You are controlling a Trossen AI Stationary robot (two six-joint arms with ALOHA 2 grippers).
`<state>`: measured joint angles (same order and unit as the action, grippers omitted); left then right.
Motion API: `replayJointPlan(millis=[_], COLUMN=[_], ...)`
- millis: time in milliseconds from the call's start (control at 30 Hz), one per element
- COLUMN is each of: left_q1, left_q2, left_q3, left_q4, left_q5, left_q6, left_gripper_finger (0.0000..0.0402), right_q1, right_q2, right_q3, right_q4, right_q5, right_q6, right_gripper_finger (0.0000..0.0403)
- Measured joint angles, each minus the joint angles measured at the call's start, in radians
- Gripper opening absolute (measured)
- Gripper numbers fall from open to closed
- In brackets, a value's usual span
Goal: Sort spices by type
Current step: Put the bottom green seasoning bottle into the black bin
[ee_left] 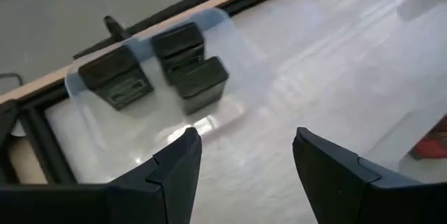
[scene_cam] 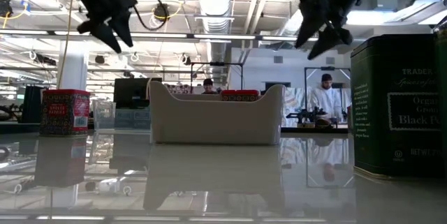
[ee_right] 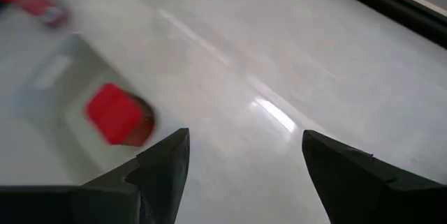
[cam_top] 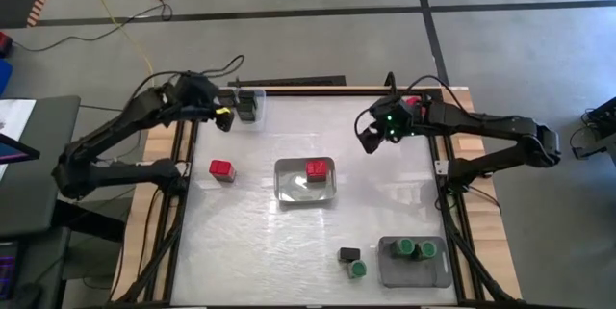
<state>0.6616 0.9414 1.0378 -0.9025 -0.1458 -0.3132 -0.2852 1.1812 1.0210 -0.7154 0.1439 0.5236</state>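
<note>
Left end effector (cam_top: 223, 116) open, empty, at 11 o'clock beside clear tray (cam_top: 248, 105) holding three black spices (ee_left: 199, 81). Right end effector (cam_top: 371, 141) open, empty, at 1 o'clock. Red spice (cam_top: 316, 168) in center tray (cam_top: 289, 186), another red (cam_top: 222, 169) loose at 9. Green spices (cam_top: 414, 248) in grey tray (cam_top: 404, 270) at 5; black (cam_top: 348, 254) and green (cam_top: 357, 270) loose beside it.

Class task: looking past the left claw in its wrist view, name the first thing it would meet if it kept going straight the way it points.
Probably the clear tray holding black spice boxes, directly ahead of the open left claw; depth is uncertain.
</note>
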Motion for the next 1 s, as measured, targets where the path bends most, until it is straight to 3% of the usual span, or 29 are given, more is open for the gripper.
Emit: replayJointPlan(millis=[300,500,700,1000], left_q1=[-0.36,-0.568,-0.677,-0.801], left_q2=[-0.017,0.04,0.097,0.17], left_q3=[0.0,0.0,0.0,0.0], left_q4=[0.003,0.004,0.004,0.011], left_q5=[-0.249,-0.382,-0.41,-0.414], left_q6=[-0.268,-0.435,-0.556,-0.65], left_gripper_finger=[0.0217,0.0217,0.0217,0.0217], right_q1=[-0.172,-0.296,-0.326,-0.215], right_q2=[0.0,0.0,0.0,0.001], right_q3=[0.0,0.013,0.024,0.024], right_q4=[-0.147,-0.207,-0.207,-0.168], right_q5=[-0.012,-0.053,-0.055,-0.051], right_q6=[-0.01,-0.134,-0.166,-0.186], right_gripper_finger=[0.0303,0.0303,0.0303,0.0303])
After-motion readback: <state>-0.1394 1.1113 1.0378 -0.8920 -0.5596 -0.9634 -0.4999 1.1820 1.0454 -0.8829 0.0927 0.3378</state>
